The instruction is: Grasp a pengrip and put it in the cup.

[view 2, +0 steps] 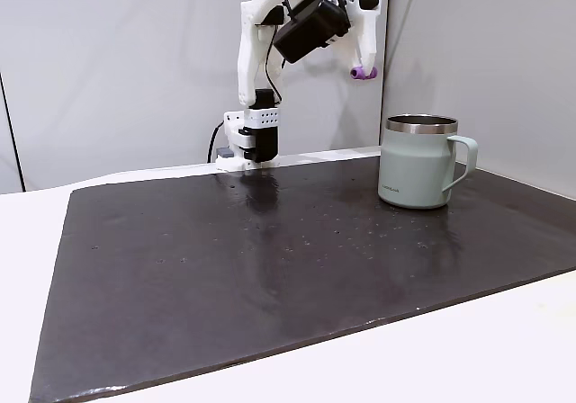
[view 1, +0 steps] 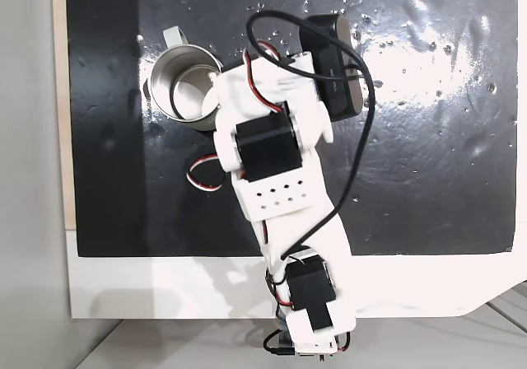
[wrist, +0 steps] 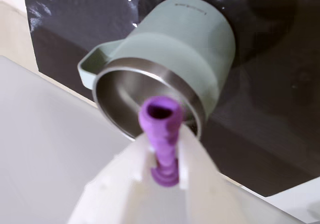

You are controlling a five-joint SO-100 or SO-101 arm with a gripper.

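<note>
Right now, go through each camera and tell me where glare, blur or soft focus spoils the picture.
In a fixed view from above, bright glare washes over the black mat at the upper right. In a fixed view from the side, the picture is evenly lit and sharp, the cup crisp. In the wrist view, the pengrip and the gripper holding it are soft, the white fingers blurred.

One fixed view is looking straight down from above, with the white jointed arm (view 1: pixel 276 167) entering from the bottom edge and crossing the black glossy mat (view 1: pixel 428 138). Another fixed view is sitting low at the tabletop's near edge, facing across the mat (view 2: pixel 270 268) toward the grey wall. The wrist view is peering close along the end effector (wrist: pixel 162 149). All three are sharing the pale green steel-lined mug (view 1: pixel 177 85) (view 2: pixel 418 165) (wrist: pixel 170 49).
</note>
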